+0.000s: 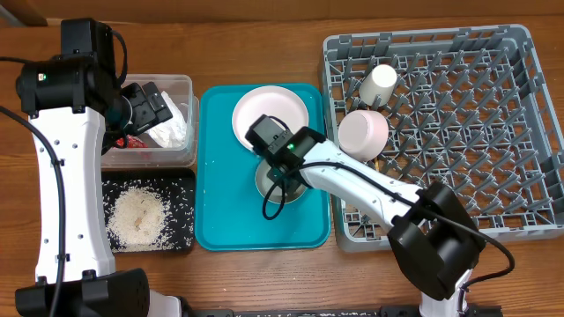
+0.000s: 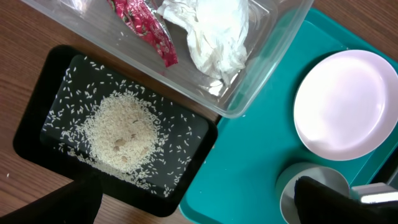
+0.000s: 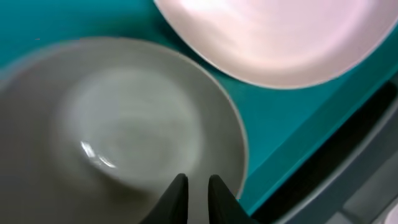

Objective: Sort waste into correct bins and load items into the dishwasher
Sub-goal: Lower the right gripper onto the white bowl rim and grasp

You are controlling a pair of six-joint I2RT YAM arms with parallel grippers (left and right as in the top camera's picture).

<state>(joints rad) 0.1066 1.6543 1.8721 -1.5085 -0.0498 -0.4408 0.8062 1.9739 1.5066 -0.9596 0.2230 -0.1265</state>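
Observation:
The pale greenish-white bowl (image 1: 280,187) stands on the teal tray, below the pale pink plate (image 1: 270,113). My right gripper (image 3: 198,186) hangs just over the bowl's inside (image 3: 124,130), its fingers almost together with nothing between them. My left gripper (image 2: 199,211) is wide open and empty above the clear tub (image 1: 182,88), which holds the white napkin (image 2: 211,31) and the red wrapper (image 2: 146,28). Rice (image 2: 121,130) lies in the black tray (image 1: 185,180). The pink bowl (image 1: 363,132) and the cream cup (image 1: 377,84) sit in the grey rack (image 1: 458,132). The chopsticks are out of view.
The teal tray (image 1: 220,211) lies between the two bins and the rack. The plate (image 2: 345,102) and the bowl's rim (image 2: 292,180) also show in the left wrist view. The table is brown wood (image 1: 264,44).

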